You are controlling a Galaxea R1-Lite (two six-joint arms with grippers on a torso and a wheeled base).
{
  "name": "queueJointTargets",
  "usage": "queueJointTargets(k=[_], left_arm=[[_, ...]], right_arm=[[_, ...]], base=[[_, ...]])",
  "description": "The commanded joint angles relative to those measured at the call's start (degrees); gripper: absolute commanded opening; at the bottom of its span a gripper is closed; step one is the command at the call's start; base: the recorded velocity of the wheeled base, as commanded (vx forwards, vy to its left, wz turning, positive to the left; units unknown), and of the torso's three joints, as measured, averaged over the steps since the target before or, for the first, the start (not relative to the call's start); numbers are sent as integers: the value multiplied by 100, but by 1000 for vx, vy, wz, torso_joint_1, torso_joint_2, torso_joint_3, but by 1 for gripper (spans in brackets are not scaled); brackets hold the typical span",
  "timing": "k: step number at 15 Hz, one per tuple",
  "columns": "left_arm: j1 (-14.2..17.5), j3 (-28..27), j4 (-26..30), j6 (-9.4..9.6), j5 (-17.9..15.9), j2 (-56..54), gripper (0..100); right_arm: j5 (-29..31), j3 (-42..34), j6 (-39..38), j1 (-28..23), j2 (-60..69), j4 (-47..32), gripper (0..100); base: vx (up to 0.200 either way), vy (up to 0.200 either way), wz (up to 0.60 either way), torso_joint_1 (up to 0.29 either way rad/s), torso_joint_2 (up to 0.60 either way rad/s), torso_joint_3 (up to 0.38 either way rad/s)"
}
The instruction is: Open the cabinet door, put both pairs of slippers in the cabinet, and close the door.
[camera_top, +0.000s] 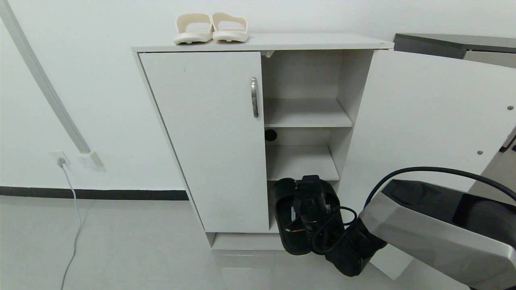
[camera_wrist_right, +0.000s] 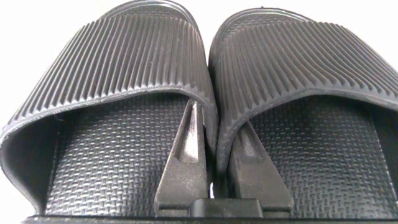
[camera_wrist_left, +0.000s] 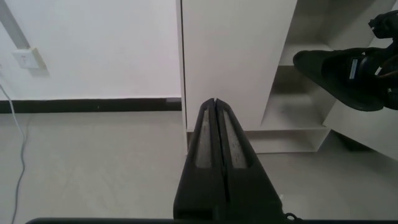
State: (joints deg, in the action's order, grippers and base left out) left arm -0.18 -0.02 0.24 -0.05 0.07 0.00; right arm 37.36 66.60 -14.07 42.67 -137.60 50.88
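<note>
On the left wall sit a white socket (camera_top: 60, 159) and a grey cable (camera_top: 74, 217) that trails down to the pale tiled floor (camera_top: 121, 249). Our left end effector (camera_wrist_left: 214, 107) hangs low over that floor, aimed at the cabinet's base. Its two flat dark fingers are pressed together with nothing between them, well apart from either pair.

The cream slippers (camera_top: 210, 28) stand side by side on the cabinet (camera_top: 306, 41) top, towards its left end. They look like smooth moulded foam with broad open straps. The cabinet is matt white board. Its left door (camera_top: 205, 141) is closed and carries a slim upright metal handle (camera_top: 254, 97) at its inner edge. To the right of it, the open half shows an upper shelf (camera_top: 306, 114) and a lower shelf (camera_top: 300, 163), both bare.

Just below the lower shelf, at the mouth of the bottom compartment, the black slippers (camera_top: 288, 225) hang tilted in our right end effector (camera_top: 310, 205). We cannot tell whether they touch the cabinet floor. In the right wrist view one finger (camera_wrist_right: 186, 155) lies inside each slipper, and the end effector is clamped narrow on the two adjoining strap walls — ribbed rubber above, pebbled footbeds beneath.

The right door (camera_top: 427, 121) stands swung wide open. The right arm (camera_top: 435, 229) reaches in from the lower right, angled downward — silver shell, black cable looped over it.
</note>
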Motion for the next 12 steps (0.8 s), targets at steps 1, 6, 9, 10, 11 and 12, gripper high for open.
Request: queueJointTargets(k=[1,6,9,10,11,12], left_arm=[[1,2,2,-4,10,9,0],[1,2,-7,-4,37,9,0],[1,2,-7,-13,37,9,0],[1,2,-7,-30,37,9,0],[1,2,2,-48,37,9,0],[1,-6,-7,-48,37,9,0]], right_arm=[[-1,2,1,14,-13,1,0],[60,46,1,-13,-39,53,0],[271,64,247,-66,-31,625,0],[315,64,396,-118,-48,871,0],[342,55,431,-136,-48,959,0],[350,64,431,-180,-48,976,0]], base=[[0,0,0,2,2,-183],[0,0,0,5,2,-182],[0,0,0,-1,-1,-25],[0,0,0,0,0,0],[0,0,0,0,0,0],[0,0,0,0,0,0]])
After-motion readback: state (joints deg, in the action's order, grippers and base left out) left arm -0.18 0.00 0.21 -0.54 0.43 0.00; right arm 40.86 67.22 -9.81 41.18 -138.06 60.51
